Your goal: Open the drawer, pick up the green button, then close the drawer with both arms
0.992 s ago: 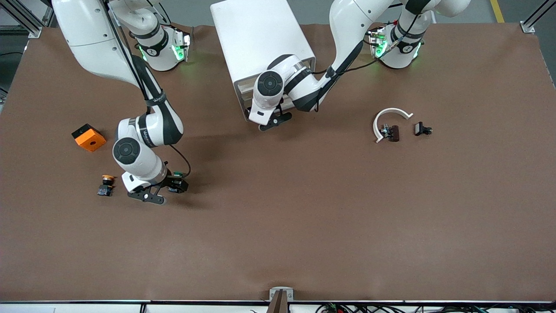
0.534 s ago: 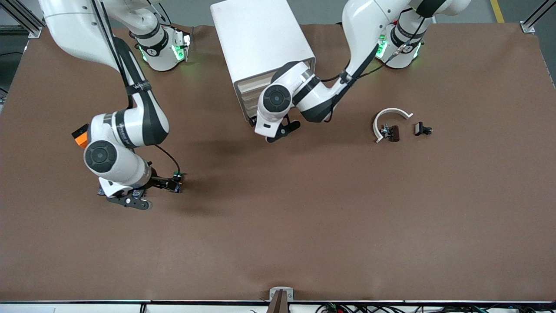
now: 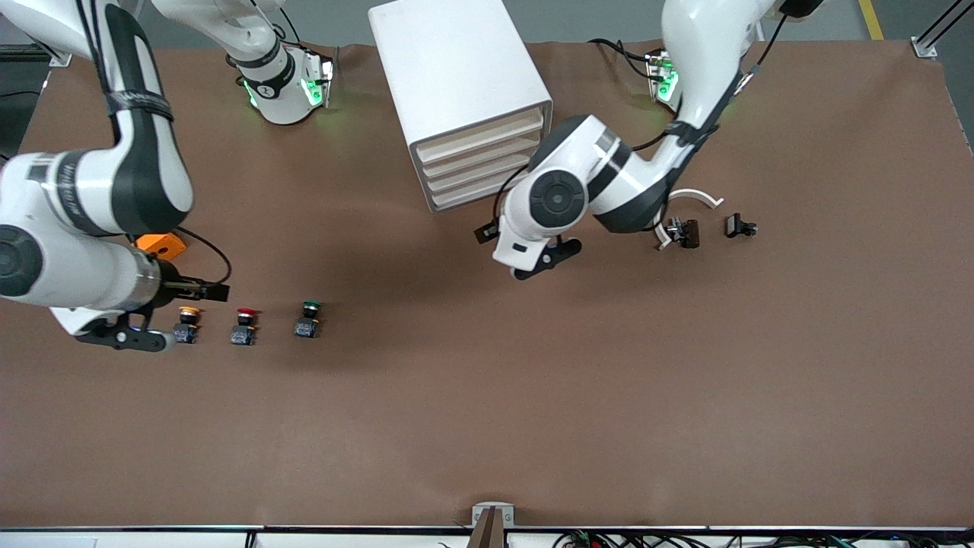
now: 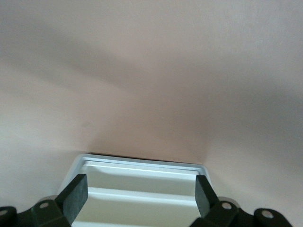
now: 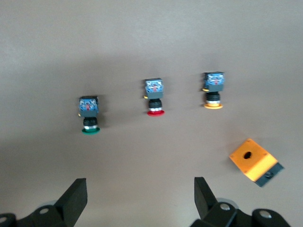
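Note:
The green-capped button (image 3: 308, 320) (image 5: 89, 113) stands alone on the brown table, nearer to the front camera than the white drawer cabinet (image 3: 456, 76). All the drawer fronts (image 3: 481, 161) sit flush and shut. My right gripper (image 3: 167, 313) (image 5: 139, 191) hangs open and empty above the table by the orange-capped button (image 3: 185, 325), apart from the green one. My left gripper (image 3: 517, 247) (image 4: 139, 189) is open and empty, raised just in front of the cabinet (image 4: 142, 189), which shows between its fingers.
A red-capped button (image 3: 243, 327) (image 5: 155, 97) stands between the orange-capped button (image 5: 213, 90) and the green one. An orange box (image 3: 161, 243) (image 5: 253, 161) lies close to the right arm. A white curved piece (image 3: 689, 198) and small black parts (image 3: 740, 226) lie toward the left arm's end.
The right gripper has left the green button on the table and risen toward the right arm's end. The left gripper has pulled back from the cabinet front, baring the shut drawers.

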Controlling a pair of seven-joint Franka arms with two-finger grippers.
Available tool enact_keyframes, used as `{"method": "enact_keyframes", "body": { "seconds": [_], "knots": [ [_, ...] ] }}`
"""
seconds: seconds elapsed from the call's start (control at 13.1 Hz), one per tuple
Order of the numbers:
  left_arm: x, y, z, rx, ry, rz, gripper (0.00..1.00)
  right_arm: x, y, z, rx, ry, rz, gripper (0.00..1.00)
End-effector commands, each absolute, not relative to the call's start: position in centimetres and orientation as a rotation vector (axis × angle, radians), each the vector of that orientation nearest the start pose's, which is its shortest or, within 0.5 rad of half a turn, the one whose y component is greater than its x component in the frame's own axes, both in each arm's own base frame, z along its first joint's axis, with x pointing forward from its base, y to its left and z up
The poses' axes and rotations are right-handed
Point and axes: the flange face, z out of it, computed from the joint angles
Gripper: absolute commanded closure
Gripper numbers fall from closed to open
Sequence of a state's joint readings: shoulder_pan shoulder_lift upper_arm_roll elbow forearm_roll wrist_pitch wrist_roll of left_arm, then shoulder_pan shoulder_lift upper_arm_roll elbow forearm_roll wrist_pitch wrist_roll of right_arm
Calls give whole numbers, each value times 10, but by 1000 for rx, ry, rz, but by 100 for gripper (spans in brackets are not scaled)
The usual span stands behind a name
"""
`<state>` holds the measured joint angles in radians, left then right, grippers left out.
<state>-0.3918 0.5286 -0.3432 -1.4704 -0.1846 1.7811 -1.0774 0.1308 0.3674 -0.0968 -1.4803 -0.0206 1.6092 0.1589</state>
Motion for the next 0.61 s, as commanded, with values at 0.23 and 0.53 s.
{"method": "enact_keyframes", "body": {
  "seconds": [0.23, 0.53],
  "knots": [
    [544, -298, 485, -3160, -304, 618, 0, 614, -39, 528, -3163, 115, 362, 0],
    [561, -176, 538, -3213, -136, 492, 0, 581, -73, 575, -3155, 197, 362, 0]
  ]
}}
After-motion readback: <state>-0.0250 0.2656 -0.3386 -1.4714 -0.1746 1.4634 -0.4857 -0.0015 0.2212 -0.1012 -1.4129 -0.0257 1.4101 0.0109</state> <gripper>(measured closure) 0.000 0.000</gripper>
